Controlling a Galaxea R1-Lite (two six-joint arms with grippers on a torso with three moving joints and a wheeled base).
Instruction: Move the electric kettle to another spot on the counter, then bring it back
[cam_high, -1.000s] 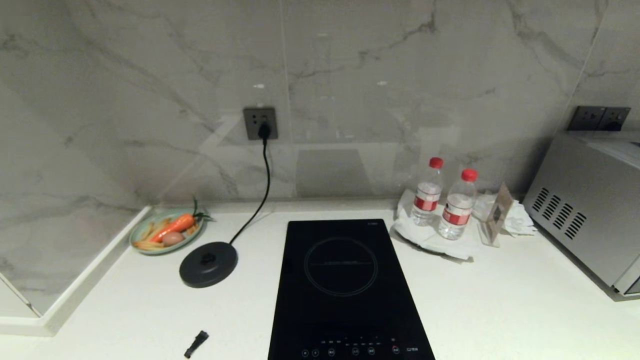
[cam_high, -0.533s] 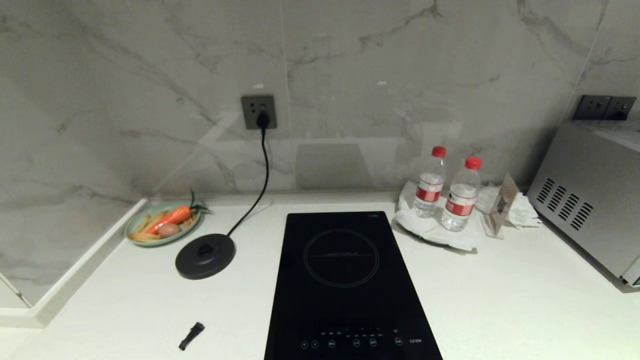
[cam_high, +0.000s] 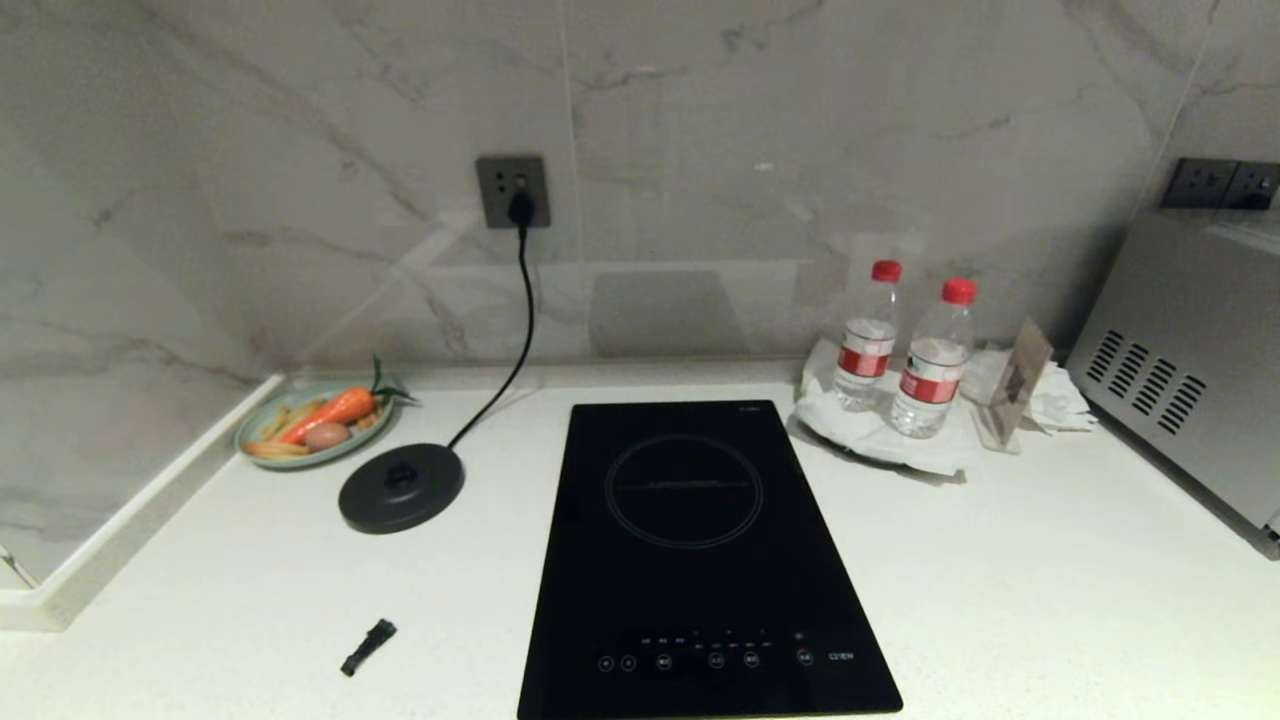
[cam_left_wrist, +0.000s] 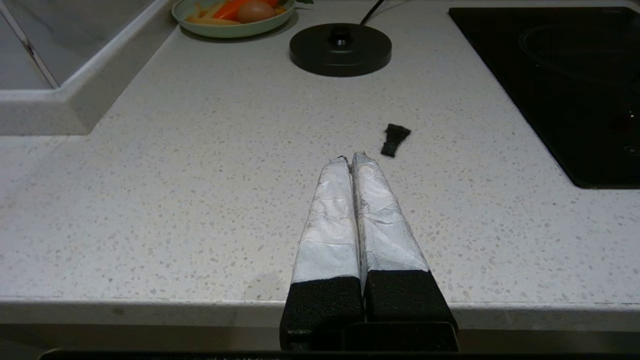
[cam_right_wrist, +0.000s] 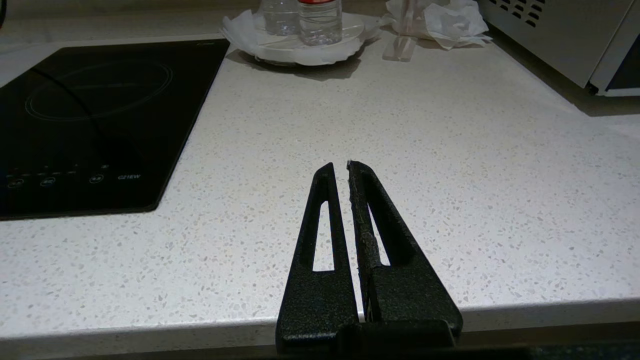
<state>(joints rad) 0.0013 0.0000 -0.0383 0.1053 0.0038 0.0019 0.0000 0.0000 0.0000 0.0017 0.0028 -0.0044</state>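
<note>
- Counter (cam_high: 1000, 560): white speckled, lying across whole head view.
- Microwave (cam_high: 1190, 360): sitting at 3 o'clock by wall.
- Induction hob (cam_high: 690, 550): lying inset at ctr.
- Kettle base disc (cam_high: 401, 488): sitting at 9 o'clock of hob, bare; cord running up to wall socket (cam_high: 513, 190).
- Electric kettle: not showing in any view.
- Left gripper (cam_left_wrist: 351, 159): hanging over counter's front edge, fingers pressed together, holding nothing.
- Right gripper (cam_right_wrist: 339, 167): hanging likewise, fingers closed, empty.
- Small black piece (cam_high: 368, 646): lying at 7 o'clock of hob.
</note>
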